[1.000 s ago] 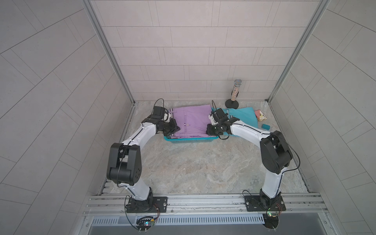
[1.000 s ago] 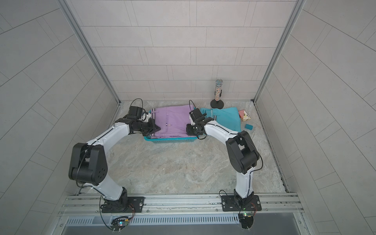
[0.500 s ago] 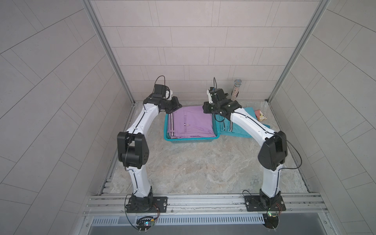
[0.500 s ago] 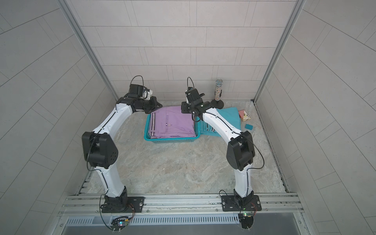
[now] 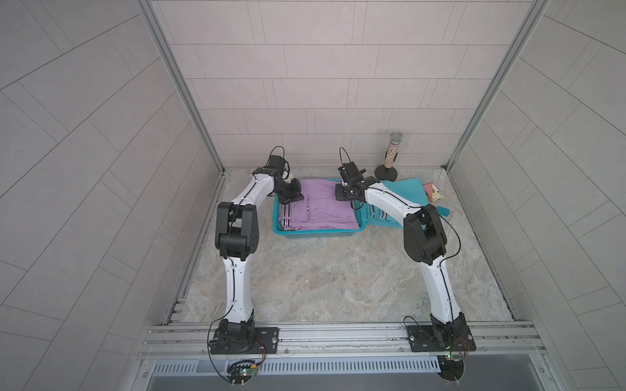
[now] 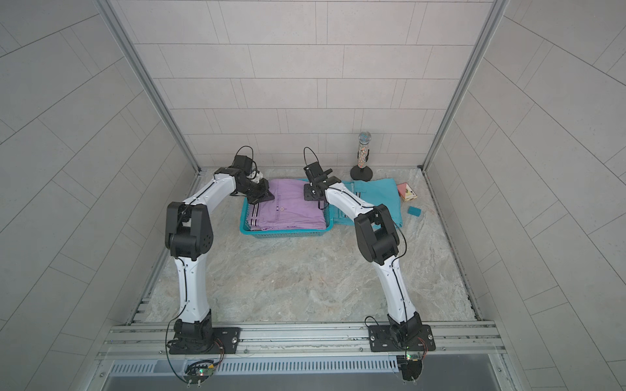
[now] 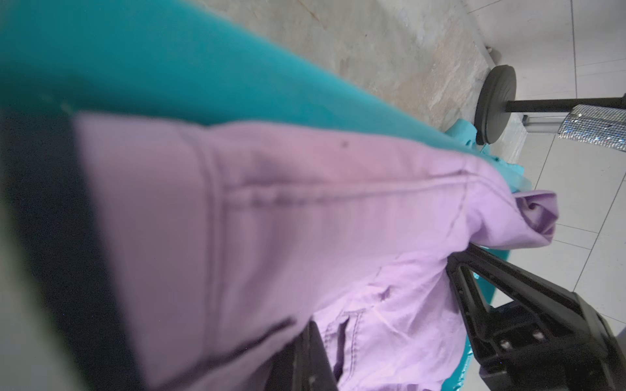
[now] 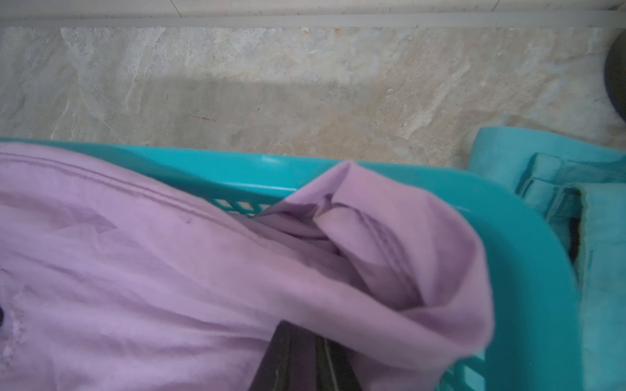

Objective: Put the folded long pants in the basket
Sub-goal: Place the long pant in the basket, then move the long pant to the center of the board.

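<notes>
In both top views, you've got the basket at the far middle of the desk. The lilac pants lie inside it, striped bands at their left edge. Your left claw is down at the far-left corner of the lilac pants. Your right claw is down at their far-right corner, by the basket's right rim. The turquoise pants lie on the desk just beside the basket on its right, partly under the right arm. Behind them stands a glittery microphone on a stand. To their right, on the desk, are a small pink box and a small teal block.

Left wrist view: lilac cloth fills most of the frame, close and blurred, with the basket's teal rim behind it. The left claw's dark fingers show at the frame edge, well apart: open. No cloth is pinched between them.

Right wrist view: the corner of the lilac pants is rumpled and folded up against the basket's corner rim. The turquoise pants sit outside that rim. The right claw's fingers stand close together with their tips hidden under lilac cloth. You can't tell whether it is grasping or released.
</notes>
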You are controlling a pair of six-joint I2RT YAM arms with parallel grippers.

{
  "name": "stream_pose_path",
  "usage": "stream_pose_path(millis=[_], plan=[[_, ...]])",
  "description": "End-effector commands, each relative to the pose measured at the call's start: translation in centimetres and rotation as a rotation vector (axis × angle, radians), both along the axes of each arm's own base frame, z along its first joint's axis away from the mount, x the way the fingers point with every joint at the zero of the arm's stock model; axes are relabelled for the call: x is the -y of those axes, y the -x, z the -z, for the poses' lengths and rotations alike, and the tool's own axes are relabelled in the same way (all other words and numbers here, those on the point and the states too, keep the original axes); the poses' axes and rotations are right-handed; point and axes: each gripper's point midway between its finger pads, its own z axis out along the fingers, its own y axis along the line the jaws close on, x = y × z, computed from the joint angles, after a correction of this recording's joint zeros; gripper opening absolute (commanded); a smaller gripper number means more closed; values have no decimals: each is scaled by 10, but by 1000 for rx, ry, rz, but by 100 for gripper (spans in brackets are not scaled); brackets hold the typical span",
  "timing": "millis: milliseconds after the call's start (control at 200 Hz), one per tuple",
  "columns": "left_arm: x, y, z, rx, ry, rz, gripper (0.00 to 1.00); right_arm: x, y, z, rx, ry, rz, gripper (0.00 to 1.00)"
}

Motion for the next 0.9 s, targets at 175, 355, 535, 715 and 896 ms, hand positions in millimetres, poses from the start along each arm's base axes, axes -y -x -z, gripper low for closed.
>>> stream_pose_path(millis=[175, 355, 535, 715, 896], plan=[[-13, 22, -62, 112, -16, -19, 17, 25, 22, -49, 40, -47, 19, 32], [-3, 72, -131, 203, 85, 21, 60, 46, 53, -152, 180, -202, 43, 57], [-18, 128, -159, 301, 60, 53, 77, 98, 98, -164, 236, -332, 176, 72], [-37, 161, -138, 361, -51, 74, 83, 157, 130, -107, 172, -477, 385, 72], [-32, 178, -112, 305, 25, 57, 84, 181, 148, -34, 47, -520, 532, 74]])
